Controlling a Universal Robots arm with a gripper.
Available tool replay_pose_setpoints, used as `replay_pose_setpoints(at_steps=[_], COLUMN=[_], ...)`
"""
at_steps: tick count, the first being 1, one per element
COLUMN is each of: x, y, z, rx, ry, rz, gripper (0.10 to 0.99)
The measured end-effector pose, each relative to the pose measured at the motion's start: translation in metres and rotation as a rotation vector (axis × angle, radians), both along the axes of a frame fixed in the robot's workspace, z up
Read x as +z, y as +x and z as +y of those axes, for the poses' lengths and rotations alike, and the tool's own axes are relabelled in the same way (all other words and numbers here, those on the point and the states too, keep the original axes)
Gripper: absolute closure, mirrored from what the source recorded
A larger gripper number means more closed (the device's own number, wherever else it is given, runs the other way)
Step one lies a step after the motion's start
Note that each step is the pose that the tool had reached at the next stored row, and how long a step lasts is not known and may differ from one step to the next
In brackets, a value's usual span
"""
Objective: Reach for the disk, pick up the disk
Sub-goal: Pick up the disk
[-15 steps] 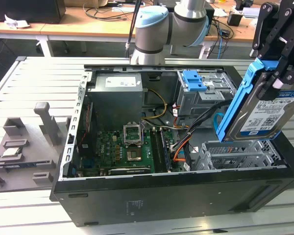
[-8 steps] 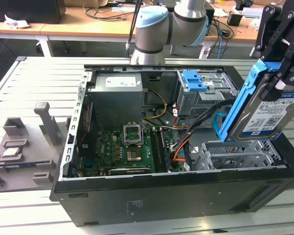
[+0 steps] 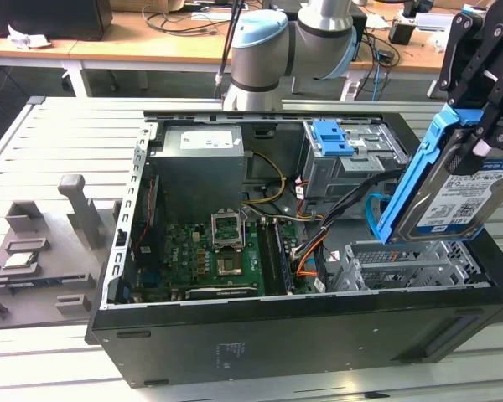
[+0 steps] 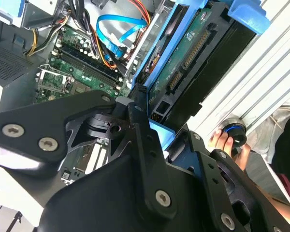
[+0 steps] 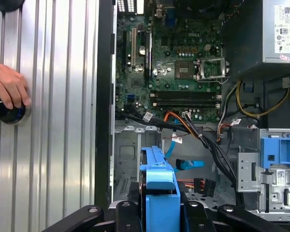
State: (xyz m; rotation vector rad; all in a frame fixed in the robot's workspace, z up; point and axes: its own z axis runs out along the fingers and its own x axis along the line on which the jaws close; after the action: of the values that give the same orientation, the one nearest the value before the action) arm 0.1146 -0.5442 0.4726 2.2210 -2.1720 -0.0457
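An open computer case (image 3: 235, 335) lay on the slatted table (image 3: 59, 126); its green motherboard (image 3: 210, 255) sat beside a grey power supply (image 3: 199, 163); grey fixtures (image 3: 33, 251) stood at the exterior view's left.

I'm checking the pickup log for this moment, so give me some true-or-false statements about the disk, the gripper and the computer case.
1. The gripper holds the disk. True.
2. The disk lies flat inside the drive bay. False: it hangs tilted above the computer case, lifted clear.
3. The case's side is open, showing the motherboard. True.
4. The disk's side rails are red. False: they are blue.
5. A person's hand rests on the slatted table beside the case. True.
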Motion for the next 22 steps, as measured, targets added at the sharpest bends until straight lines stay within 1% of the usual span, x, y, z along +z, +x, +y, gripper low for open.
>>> replay_pose_setpoints(at_steps=[5, 12, 22], x=[-0.0046, -0.0091, -0.0189], y=[-0.0009, -0.0104, -0.0111], z=[0.001, 0.0006, -0.0018], rx=[0.0, 0.0, -0.001], ry=[0.0, 0.0, -0.001], rz=[0.0, -0.0001, 0.0], gripper=[0.718, 0.718, 0.718])
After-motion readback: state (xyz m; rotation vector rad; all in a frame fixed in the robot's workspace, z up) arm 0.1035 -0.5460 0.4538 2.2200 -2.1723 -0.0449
